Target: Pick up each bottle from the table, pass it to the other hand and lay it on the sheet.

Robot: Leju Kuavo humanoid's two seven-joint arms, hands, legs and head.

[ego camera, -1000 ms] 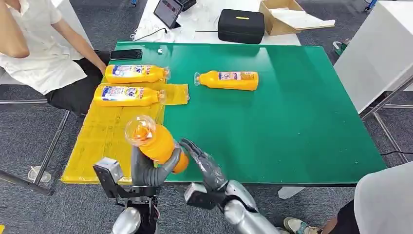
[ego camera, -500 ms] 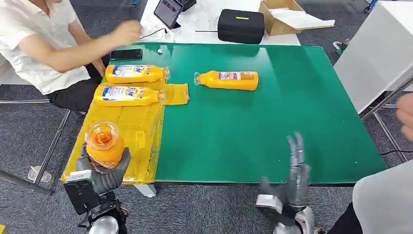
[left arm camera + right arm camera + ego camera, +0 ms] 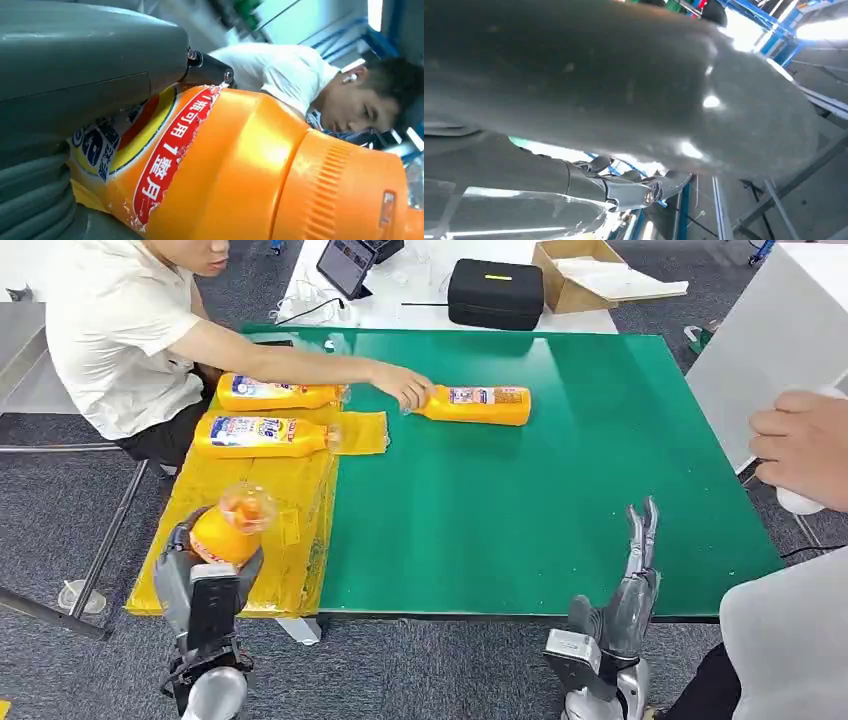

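Observation:
My left hand [image 3: 205, 585] grips an orange bottle [image 3: 228, 530] over the near end of the yellow sheet [image 3: 270, 490], its clear cap pointing up toward me. Close up, the bottle [image 3: 240, 165] fills the grasp of my left hand [image 3: 75, 100]. Two more orange bottles [image 3: 262, 436] [image 3: 278, 392] lie side by side on the sheet's far end. Another orange bottle [image 3: 475, 405] lies on the green table [image 3: 560, 490], and a person's hand [image 3: 405, 387] touches its cap end. My right hand [image 3: 628, 590] stands open at the table's near edge, fingers straight up, and shows dark and blurred in the right wrist view [image 3: 624, 100].
A person in a white shirt [image 3: 120, 330] sits at the left and reaches across the table. Another person's hand [image 3: 800, 445] is at the right edge. A black case [image 3: 495, 292], a cardboard box [image 3: 580, 275] and a tablet [image 3: 345, 262] sit beyond the table.
My left hand carried the bottle left over the sheet and lowered it. My right hand swung right to the table's near edge. The seated person reached out to the lone bottle.

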